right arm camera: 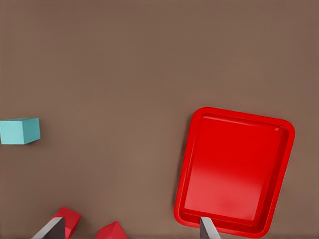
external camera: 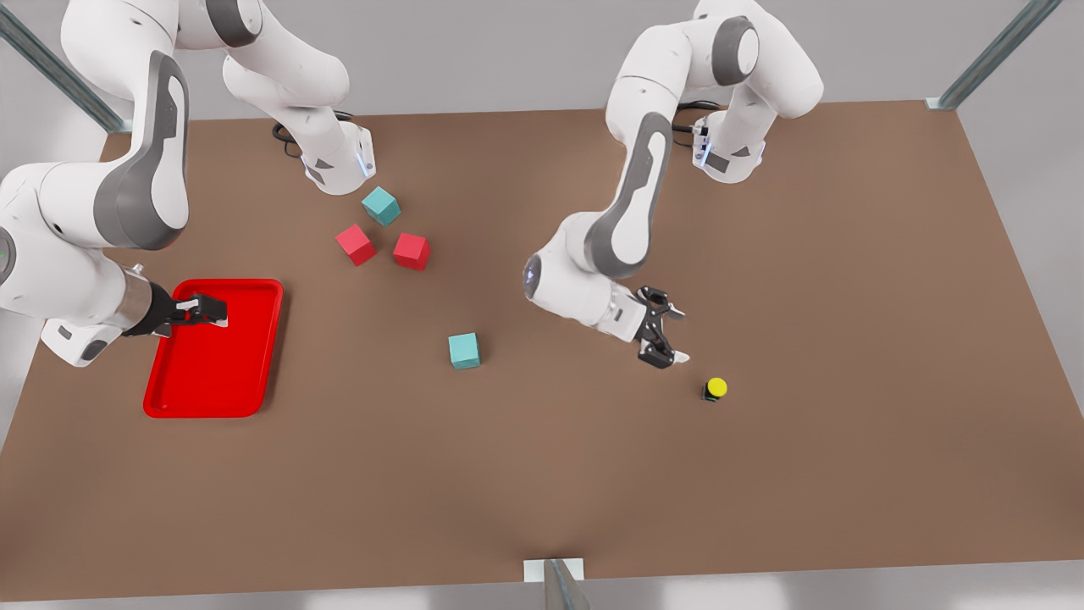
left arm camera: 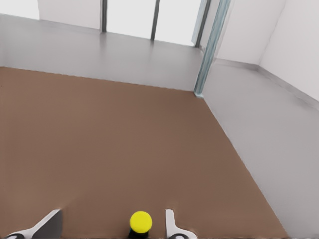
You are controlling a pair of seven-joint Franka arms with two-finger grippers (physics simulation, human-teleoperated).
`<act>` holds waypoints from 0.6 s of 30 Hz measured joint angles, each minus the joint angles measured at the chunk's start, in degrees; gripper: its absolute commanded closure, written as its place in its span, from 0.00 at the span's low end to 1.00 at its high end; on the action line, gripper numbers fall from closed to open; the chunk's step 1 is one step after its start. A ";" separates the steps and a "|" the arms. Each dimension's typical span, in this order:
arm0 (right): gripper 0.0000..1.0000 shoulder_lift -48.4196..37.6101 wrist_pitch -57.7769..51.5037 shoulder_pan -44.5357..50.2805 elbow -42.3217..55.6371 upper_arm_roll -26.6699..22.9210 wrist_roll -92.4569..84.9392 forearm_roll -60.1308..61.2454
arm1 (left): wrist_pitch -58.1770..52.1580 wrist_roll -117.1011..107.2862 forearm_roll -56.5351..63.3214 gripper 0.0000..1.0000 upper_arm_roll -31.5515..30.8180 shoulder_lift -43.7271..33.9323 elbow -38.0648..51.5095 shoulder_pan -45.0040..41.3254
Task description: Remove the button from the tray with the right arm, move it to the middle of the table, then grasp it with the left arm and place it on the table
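The button (external camera: 716, 389), yellow cap on a black base, stands on the brown table (external camera: 847, 254) towards the front view's right, apart from both grippers. My left gripper (external camera: 677, 336) hovers just beside it, open and holding nothing. In the left wrist view the button (left arm camera: 140, 222) sits between the spread fingertips (left arm camera: 171, 224). The red tray (external camera: 212, 381) lies at the front view's left with nothing in it. My right gripper (external camera: 213, 311) hangs above its far end, open and holding nothing. The right wrist view looks down on the tray (right arm camera: 234, 169).
Two red cubes (external camera: 356, 244) (external camera: 412, 251) and a teal cube (external camera: 381, 205) cluster near the far arm base. Another teal cube (external camera: 464, 350) sits mid-table between tray and button. Metal frame posts stand at the table's corners and front edge (external camera: 555, 580).
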 measured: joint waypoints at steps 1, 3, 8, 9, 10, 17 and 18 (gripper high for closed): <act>0.00 0.00 0.00 -0.07 0.00 0.00 0.00 -0.01 | -0.19 4.77 -4.44 0.00 0.10 -1.04 0.25 0.74; 0.00 0.40 0.23 -0.07 0.62 0.00 0.00 -0.01 | -0.54 15.00 -14.84 0.00 0.19 -3.56 1.49 4.22; 0.00 0.57 0.84 -1.21 2.41 -0.27 0.01 0.02 | -1.15 39.57 -31.46 0.00 0.49 -9.09 2.14 16.41; 0.00 0.24 0.87 -2.53 2.51 -0.28 0.02 0.01 | -1.27 43.78 -32.88 0.00 0.59 -9.62 2.14 17.30; 0.00 0.34 1.04 -3.68 3.44 -0.31 0.02 -0.01 | -1.41 47.78 -33.96 0.00 0.38 -10.20 2.17 18.75; 0.00 3.46 3.32 1.47 7.37 -0.16 0.13 -0.57 | 0.16 71.49 -24.27 0.00 -47.01 -36.96 -10.21 66.02; 0.00 4.40 4.29 1.47 7.40 -0.17 0.16 -0.63 | 1.44 74.34 -23.37 0.00 -47.38 -39.79 -13.27 66.93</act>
